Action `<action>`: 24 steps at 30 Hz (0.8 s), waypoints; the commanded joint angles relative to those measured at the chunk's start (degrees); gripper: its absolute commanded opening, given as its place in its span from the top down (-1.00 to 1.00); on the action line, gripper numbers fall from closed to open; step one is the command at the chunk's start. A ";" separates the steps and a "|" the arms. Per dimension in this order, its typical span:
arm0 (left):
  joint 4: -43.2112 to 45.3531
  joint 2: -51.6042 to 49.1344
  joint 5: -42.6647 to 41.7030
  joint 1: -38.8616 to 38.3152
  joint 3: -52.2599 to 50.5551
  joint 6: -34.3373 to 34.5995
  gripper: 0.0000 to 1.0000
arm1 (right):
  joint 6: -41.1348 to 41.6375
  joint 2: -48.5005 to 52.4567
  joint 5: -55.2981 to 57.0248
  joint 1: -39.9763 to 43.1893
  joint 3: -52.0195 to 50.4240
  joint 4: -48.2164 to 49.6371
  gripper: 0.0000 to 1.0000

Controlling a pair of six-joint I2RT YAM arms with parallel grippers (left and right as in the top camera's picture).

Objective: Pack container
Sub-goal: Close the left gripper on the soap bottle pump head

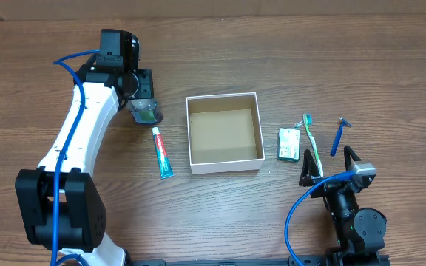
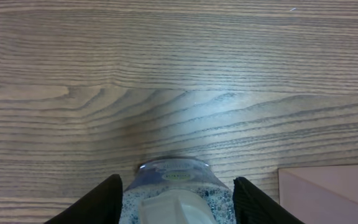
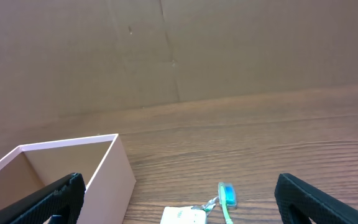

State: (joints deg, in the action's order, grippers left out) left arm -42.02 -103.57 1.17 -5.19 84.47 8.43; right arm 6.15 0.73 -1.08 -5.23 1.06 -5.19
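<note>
Left jaws flank a clear bottle [image 2: 174, 182] (container [image 1: 224, 134] sits nearby, rightward).

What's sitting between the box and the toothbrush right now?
A small green-and-white packet lies on the table between the box and the toothbrush; the overhead view shows it plainly.

Box [image 1: 225, 164]: set open-topped.
Toothpaste [image 1: 162, 152]: laid just left of box.
Packet [image 1: 290, 144], toothbrush [image 1: 313, 144], razor [image 1: 338, 137]: laid right of box.
</note>
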 commanded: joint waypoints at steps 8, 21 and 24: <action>-0.33 -1.33 0.87 0.31 -0.52 2.21 0.14 | -0.22 -0.55 0.09 0.11 -0.59 0.35 -1.00; -0.59 -1.31 0.94 0.31 -0.50 2.51 0.45 | -0.22 -0.55 0.09 0.11 -0.59 0.35 -1.00; -0.61 -1.31 0.96 0.31 -0.28 2.49 0.44 | -0.22 -0.55 0.09 0.11 -0.59 0.35 -1.00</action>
State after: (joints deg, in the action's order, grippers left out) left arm -42.61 -104.25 2.04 -5.15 84.36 10.57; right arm 6.15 0.73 -1.08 -5.23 1.06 -5.19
